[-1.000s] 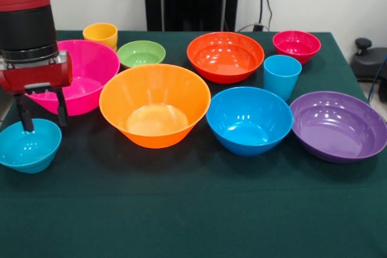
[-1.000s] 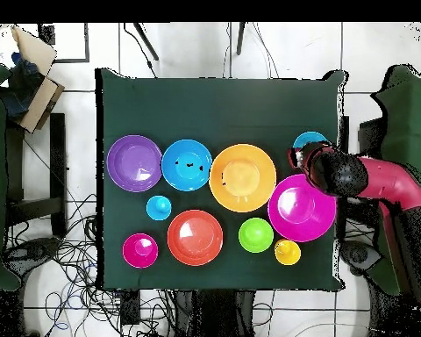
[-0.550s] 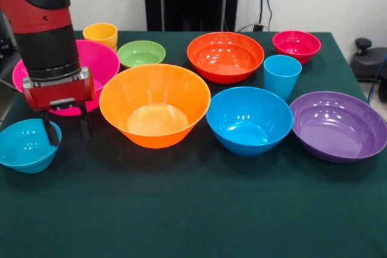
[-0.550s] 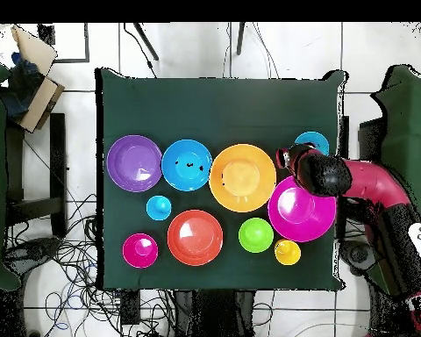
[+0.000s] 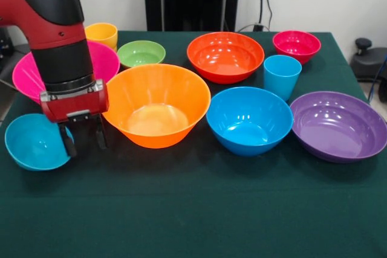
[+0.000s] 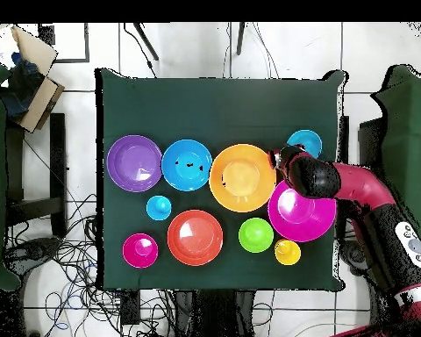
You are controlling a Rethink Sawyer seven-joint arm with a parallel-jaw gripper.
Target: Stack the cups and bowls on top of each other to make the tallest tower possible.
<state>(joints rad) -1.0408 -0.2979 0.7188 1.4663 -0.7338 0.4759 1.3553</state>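
Observation:
My gripper [image 5: 84,140] hangs low between the small teal bowl [image 5: 33,143] and the large orange bowl [image 5: 155,104]; its fingers stand apart, open. One finger [image 5: 68,143] is at the teal bowl's rim, and that bowl sits tilted with its mouth towards the camera. From above, the gripper [image 6: 280,158] lies between the teal bowl [image 6: 304,142] and the orange bowl [image 6: 242,177]. The large pink bowl [image 5: 24,74] is partly hidden behind the arm. A yellow-orange cup [image 5: 101,32] and a light blue cup [image 5: 282,74] stand upright. No tower is stacked.
A green bowl [image 5: 141,52], a red-orange bowl [image 5: 225,56], a magenta bowl [image 5: 296,45], a blue bowl [image 5: 249,119] and a purple bowl [image 5: 338,125] sit apart on the green-clothed table [image 5: 193,209]. A cardboard box [image 6: 25,75] lies off the table.
The arm has moved from the table's edge towards the orange bowl. The teal bowl has shifted with it and tipped up. The finger gap looks unchanged.

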